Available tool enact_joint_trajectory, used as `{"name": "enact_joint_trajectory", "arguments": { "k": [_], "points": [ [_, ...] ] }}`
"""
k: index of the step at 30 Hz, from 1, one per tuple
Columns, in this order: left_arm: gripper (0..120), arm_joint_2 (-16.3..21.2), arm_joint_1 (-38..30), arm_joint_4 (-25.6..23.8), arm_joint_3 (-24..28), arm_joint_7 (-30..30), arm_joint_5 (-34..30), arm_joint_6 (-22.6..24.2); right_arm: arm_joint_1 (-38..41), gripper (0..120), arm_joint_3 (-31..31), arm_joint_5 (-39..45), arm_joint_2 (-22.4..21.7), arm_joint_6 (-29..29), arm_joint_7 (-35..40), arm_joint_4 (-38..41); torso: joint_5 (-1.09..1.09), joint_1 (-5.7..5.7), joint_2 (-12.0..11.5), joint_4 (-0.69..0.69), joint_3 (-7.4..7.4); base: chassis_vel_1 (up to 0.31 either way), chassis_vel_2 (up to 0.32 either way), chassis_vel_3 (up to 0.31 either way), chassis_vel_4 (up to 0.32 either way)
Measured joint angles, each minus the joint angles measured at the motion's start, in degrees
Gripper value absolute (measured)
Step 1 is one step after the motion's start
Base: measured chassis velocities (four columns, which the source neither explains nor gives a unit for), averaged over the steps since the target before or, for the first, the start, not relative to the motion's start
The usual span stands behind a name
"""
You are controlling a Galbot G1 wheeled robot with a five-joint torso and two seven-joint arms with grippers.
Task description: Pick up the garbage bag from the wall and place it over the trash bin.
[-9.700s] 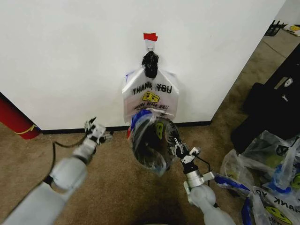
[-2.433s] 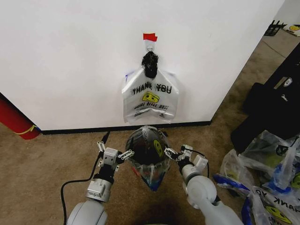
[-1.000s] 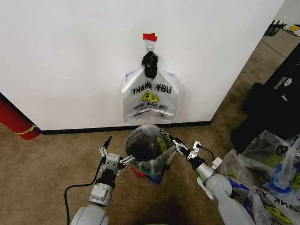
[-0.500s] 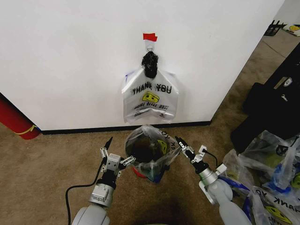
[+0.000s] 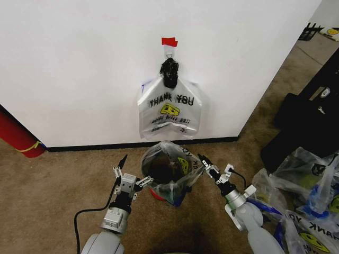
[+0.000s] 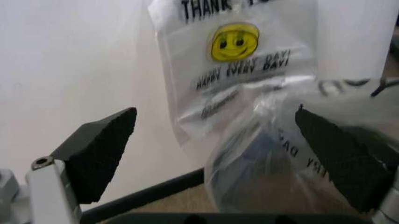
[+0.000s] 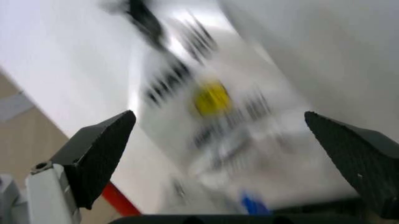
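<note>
— Fingers?
— Both spread, holding nothing: left gripper [image 5: 130, 181] and right gripper [image 5: 211, 168] flank the trash bin [image 5: 159, 191], unmoved since half a second ago.
— The garbage bag [image 5: 170, 170]?
— Draped over the bin, below the wall [image 5: 79, 69].

Bare carpet [image 5: 63, 174] lies open to the robot's left of the trash bin [image 5: 159, 191]. Wall [image 5: 79, 69] closes off the space directly behind the bin. To the right, a heap of loose bags [image 5: 302, 185] and dark cases [image 5: 307, 116] crowd the floor. Red cylinder [image 5: 16, 135] stands far left against the wall.
</note>
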Motion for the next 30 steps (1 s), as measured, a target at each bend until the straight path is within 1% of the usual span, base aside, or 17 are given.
{"name": "enact_joint_trajectory", "arguments": {
  "k": [2, 4, 6, 7, 9, 10, 11, 12, 13, 14, 17, 19, 20, 23, 25, 27, 30],
  "points": [
    [100, -0.08, 0.14, -0.01, 0.07, 0.0, 0.15, -0.08, -1.24, 100, 0.18, -0.82, -1.09, 0.34, -0.75, 2.2, 0.27, 0.01, -0.01, 0.0, 0.03, 0.0, 0.0, 0.0, 0.0],
    [100, -0.21, 0.06, -0.02, 0.27, -0.01, 0.28, -0.12, -1.47, 100, 0.4, -1.78, -1.7, 0.8, -1.51, 2.67, 0.11, 0.0, -0.01, -0.01, 0.02, 0.0, 0.0, 0.0, 0.0],
    [100, -0.28, 0.08, -0.01, 0.44, 0.01, 0.32, -0.13, -1.46, 100, 0.45, -2.84, -1.83, 1.39, -1.67, 2.48, 0.1, 0.01, -0.01, -0.01, 0.02, 0.0, 0.0, 0.0, 0.0],
    [100, -0.28, 0.07, -0.02, 0.47, 0.01, 0.34, -0.13, -1.38, 100, 0.42, -4.43, -1.83, 2.26, -1.41, 1.93, 0.17, 0.0, -0.01, 0.02, 0.02, 0.0, 0.0, 0.0, 0.0],
    [100, -0.18, 0.11, -0.01, 0.47, 0.0, 0.34, -0.14, -0.45, 100, 0.55, -11.43, -1.96, 6.11, 1.39, -0.07, 0.15, 0.0, -0.01, 0.0, 0.03, 0.0, 0.0, 0.0, 0.0],
    [100, -0.08, 0.15, 0.01, 0.46, 0.01, 0.35, -0.16, 0.37, 100, 0.95, -17.61, -2.08, 8.71, 3.67, -1.35, 0.15, 0.0, -0.01, 0.01, 0.02, 0.0, 0.0, 0.0, 0.0],
    [100, -0.02, 0.17, 0.02, 0.42, 0.01, 0.35, -0.16, 0.61, 100, 1.12, -19.57, -2.18, 9.45, 4.15, -1.69, 0.16, 0.01, -0.01, 0.02, 0.03, 0.0, 0.0, 0.0, 0.0],
    [100, 0.17, 0.2, 0.11, 0.23, -0.01, 0.34, -0.16, 1.26, 100, 2.19, -25.13, -2.71, 11.38, 4.01, -2.54, 0.18, 0.01, -0.01, 0.03, 0.03, 0.0, 0.0, 0.0, 0.0],
    [100, 0.17, 0.2, 0.11, 0.23, -0.01, 0.34, -0.16, 1.26, 100, 2.19, -25.13, -2.71, 11.38, 4.01, -2.54, 0.18, 0.01, -0.01, 0.03, 0.03, 0.0, 0.0, 0.0, 0.0],
    [100, 0.26, 0.2, 0.19, 0.16, -0.02, 0.33, -0.17, 1.81, 100, 3.54, -28.2, -3.46, 12.22, 0.63, -3.13, 0.17, 0.01, -0.01, 0.01, 0.03, 0.0, 0.0, 0.0, 0.0],
    [100, 0.4, 0.06, 0.5, 0.12, -0.03, 0.32, -0.17, 4.06, 100, 7.63, -32.44, -6.0, 12.38, -17.21, -5.34, 0.16, 0.01, -0.01, 0.0, 0.03, 0.0, 0.0, 0.0, 0.0],
    [100, 0.36, -0.11, 0.77, 0.23, -0.04, 0.32, -0.17, 5.51, 100, 9.85, -33.38, -8.23, 9.85, -29.05, -6.73, 0.16, 0.01, -0.01, 0.0, 0.03, 0.0, 0.0, 0.0, 0.0],
    [100, 0.36, -0.11, 0.77, 0.23, -0.04, 0.32, -0.17, 5.51, 100, 9.85, -33.38, -8.23, 9.85, -29.05, -6.73, 0.16, 0.01, -0.01, 0.0, 0.03, 0.0, 0.0, 0.0, 0.0],
    [100, 0.28, -0.37, 1.3, 0.48, -0.04, 0.34, -0.22, 7.13, 100, 10.97, -33.35, -10.84, 7.77, -39.94, -9.3, 0.16, 0.01, -0.01, 0.0, 0.03, 0.0, 0.0, 0.0, 0.0],
    [100, 0.27, -0.6, 1.61, 0.62, -0.05, 0.4, -0.24, 8.3, 100, 10.95, -34.34, -11.91, 8.92, -42.9, -11.36, 0.17, 0.01, -0.01, 0.0, 0.03, 0.0, 0.0, 0.0, 0.0],
    [100, 0.25, -0.84, 1.83, 0.76, -0.05, 0.46, -0.25, 9.04, 100, 10.05, -34.66, -12.49, 11.13, -42.59, -12.78, 0.15, 0.01, -0.01, 0.0, 0.03, 0.0, 0.0, 0.0, 0.0],
    [100, 0.17, -1.21, 2.28, 1.0, -0.02, 0.71, -0.26, 9.73, 100, 7.14, -34.21, -11.77, 15.09, -37.55, -13.73, 0.15, 0.01, -0.01, 0.0, 0.03, 0.0, 0.0, 0.0, 0.0]
  ]
}}
